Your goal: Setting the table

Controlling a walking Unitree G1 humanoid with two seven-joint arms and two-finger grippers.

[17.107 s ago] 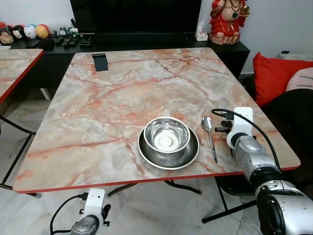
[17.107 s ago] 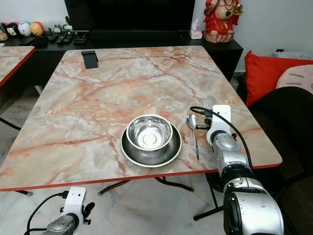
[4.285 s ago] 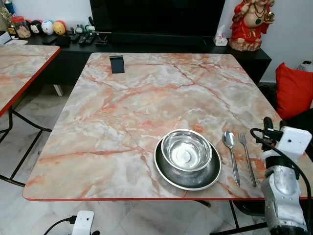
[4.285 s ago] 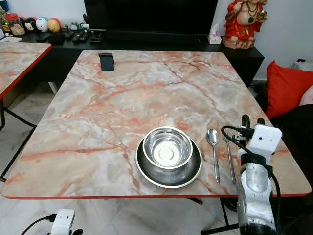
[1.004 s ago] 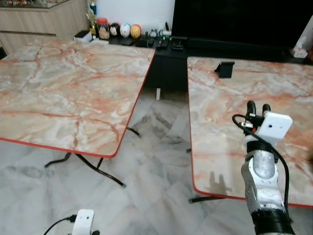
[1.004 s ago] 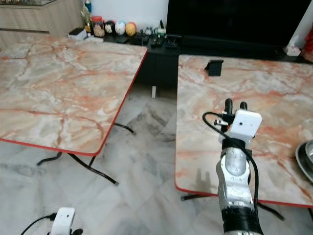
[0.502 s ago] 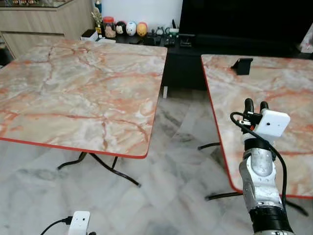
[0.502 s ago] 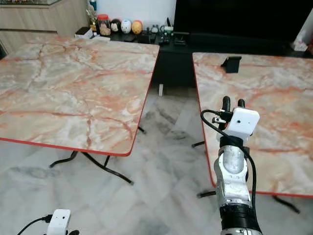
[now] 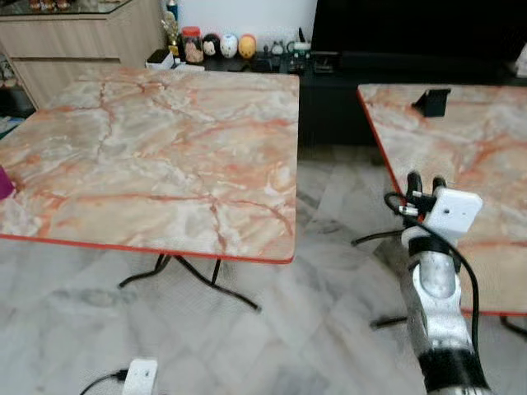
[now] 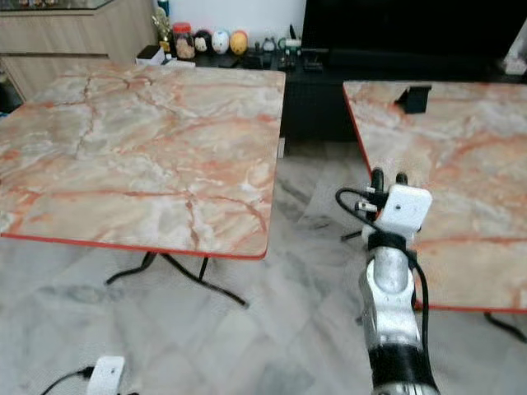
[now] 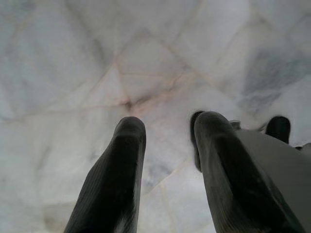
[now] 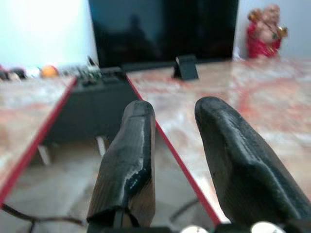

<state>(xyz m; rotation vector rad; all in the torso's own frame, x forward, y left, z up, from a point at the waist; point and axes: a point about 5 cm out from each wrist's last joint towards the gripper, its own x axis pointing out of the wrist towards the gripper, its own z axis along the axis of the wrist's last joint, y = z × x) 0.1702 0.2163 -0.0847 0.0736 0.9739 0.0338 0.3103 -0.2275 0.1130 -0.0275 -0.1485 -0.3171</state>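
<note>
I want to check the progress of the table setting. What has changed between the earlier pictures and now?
The robot has turned left, away from the table where the bowl, plate, spoon and fork lay; it now faces a second marble table. The fork had been added beside the spoon earlier. The right hand is still raised, open and holding nothing. The left hand still hangs low over the floor, open.

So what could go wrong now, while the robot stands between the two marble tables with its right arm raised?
1. The right end effector is raised close to the red edge of the right table; turning further could knock the arm against it.
2. The left table stands on thin black legs that spread over the floor; a step that way might catch one.
3. The views look slightly blurred, so judging gaps may be unreliable.
</note>
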